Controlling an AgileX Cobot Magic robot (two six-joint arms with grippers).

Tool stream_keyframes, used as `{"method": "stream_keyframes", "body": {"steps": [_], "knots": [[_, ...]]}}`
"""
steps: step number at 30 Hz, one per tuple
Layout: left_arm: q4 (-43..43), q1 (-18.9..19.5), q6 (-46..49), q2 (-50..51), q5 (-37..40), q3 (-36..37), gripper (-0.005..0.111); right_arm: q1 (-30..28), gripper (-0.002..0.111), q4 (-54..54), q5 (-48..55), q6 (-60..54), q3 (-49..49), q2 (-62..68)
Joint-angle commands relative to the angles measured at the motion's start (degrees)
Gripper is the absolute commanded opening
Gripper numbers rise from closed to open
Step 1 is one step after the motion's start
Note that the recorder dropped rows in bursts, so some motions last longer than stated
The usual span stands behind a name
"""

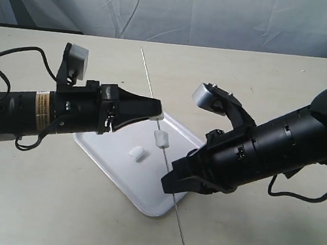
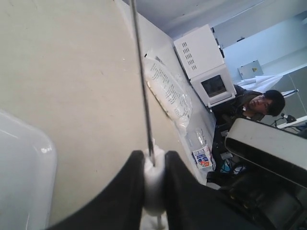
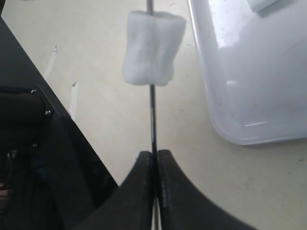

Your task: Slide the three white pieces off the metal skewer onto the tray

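The metal skewer (image 1: 147, 77) slants from the far middle of the table (image 1: 272, 81) toward the near right, crossing the right part of the tray (image 1: 119, 164), which lies in the middle of the table. The left fingers (image 1: 142, 107) are closed on one white piece (image 1: 159, 117) that is threaded on the skewer; in the left wrist view this piece (image 2: 153, 187) is squeezed between the two dark pads with the rod rising out of it. Just nearer along the rod, a second white piece (image 1: 161, 138) sits on the skewer, untouched and over the tray. Nearer still, the right fingers (image 1: 172, 181) are clamped tight on the bare rod itself, close to the tray's near right edge. A third white piece (image 1: 137, 153) lies loose on the tray, just left of the skewer.
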Motion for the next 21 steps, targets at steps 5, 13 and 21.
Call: {"method": "stream_keyframes", "body": {"steps": [5, 13, 21], "knots": [[-7.6, -0.2, 0.0, -0.2, -0.6, -0.2, 0.011, -0.1, -0.001, -2.2, 2.7, -1.4, 1.3, 0.1], [-10.5, 4.9, 0.1, -0.2, -0.7, -0.2, 0.011, -0.1, -0.001, -2.3, 4.6, -5.6, 8.1, 0.0], [-5.2, 13.6, 0.1, -0.2, -0.3, -0.2, 0.011, -0.1, -0.001, -2.6, 4.6, -6.7, 13.0, 0.0]]}}
